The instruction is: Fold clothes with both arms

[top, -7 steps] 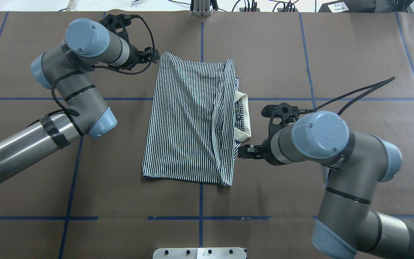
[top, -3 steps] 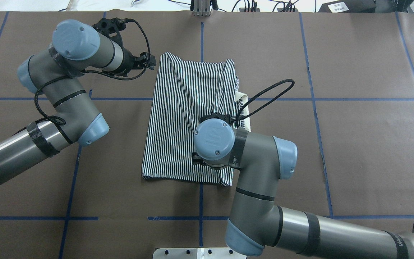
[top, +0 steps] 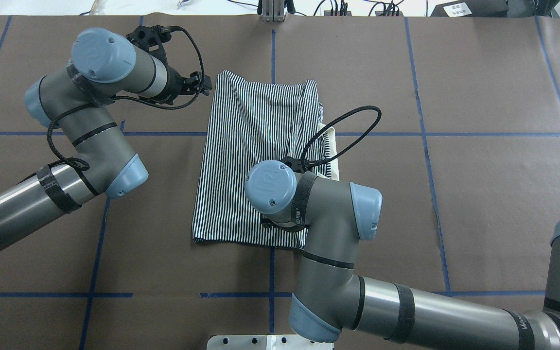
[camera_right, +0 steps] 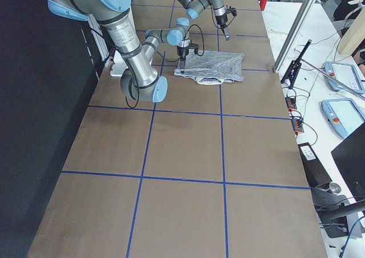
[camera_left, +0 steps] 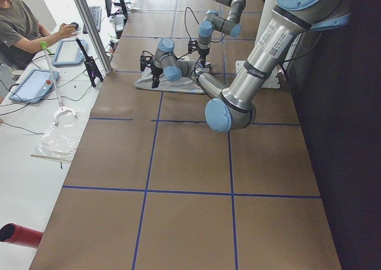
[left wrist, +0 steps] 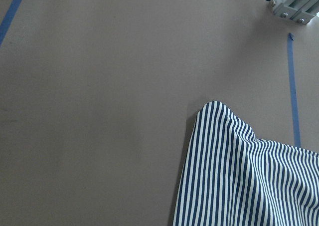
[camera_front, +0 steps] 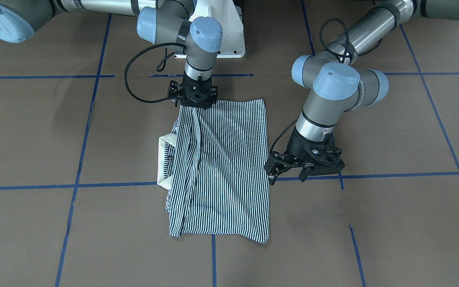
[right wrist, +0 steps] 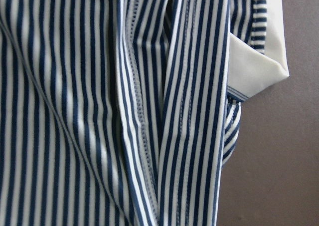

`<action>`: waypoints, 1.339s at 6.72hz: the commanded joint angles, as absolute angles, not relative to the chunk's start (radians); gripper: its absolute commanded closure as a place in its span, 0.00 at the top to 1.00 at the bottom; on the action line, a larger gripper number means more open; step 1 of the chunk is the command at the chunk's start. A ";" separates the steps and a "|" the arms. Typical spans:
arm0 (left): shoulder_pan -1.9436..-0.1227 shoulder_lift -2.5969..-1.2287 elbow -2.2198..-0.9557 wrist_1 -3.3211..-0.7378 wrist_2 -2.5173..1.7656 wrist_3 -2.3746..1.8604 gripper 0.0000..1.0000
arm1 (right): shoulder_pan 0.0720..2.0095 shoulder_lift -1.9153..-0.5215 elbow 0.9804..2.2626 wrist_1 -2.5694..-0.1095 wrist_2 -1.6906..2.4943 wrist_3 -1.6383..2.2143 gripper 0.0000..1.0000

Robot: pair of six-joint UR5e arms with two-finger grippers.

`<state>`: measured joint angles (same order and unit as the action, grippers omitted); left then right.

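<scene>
The brown tabletop [top: 455, 194], crossed by blue tape lines [top: 272, 272], carries everything. The right arm [top: 333, 209] reaches in over the cloth with its wrist turned straight down. The left arm [top: 90, 126] is bent at the elbow, and its wrist points mostly down, at a slant. The shirt [top: 246, 146] lies flat on the tabletop, folded into a long rectangle with creases running along it. It sits directly beneath the right hand [camera_front: 193, 99] and just beside the tips of the left hand [top: 204, 85]. The right hand points down at the shirt's edge nearest the robot. Its wrist view is filled by a hemmed fold of stripes seen from close up. The wrist hides its fingers from overhead, and they do not show clearly from the front, so I cannot tell whether they are apart, closed or touching the cloth. The left hand holds nothing. Its fingers stand wide apart, and a small gap of bare tabletop separates them from the shirt's far corner. The cream collar [camera_front: 165, 159] pokes out from the long side of the shirt, on the side away from the left hand.
</scene>
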<state>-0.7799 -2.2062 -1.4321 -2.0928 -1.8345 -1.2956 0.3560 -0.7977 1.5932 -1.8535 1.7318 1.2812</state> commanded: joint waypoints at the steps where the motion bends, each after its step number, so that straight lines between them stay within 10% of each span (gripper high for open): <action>1: -0.779 -2.206 -1.431 -2.095 -1.835 -1.296 1.00 | 0.356 -0.825 1.597 -1.897 1.738 1.252 1.00; 9: -0.770 -2.210 -1.434 -2.097 -1.835 -1.299 1.00 | 0.489 -0.939 1.862 -2.006 1.735 1.045 1.00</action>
<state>-0.7701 -2.2099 -1.4335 -2.0970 -1.8341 -1.3021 0.4245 -0.9776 1.8570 -2.0889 1.7312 1.0755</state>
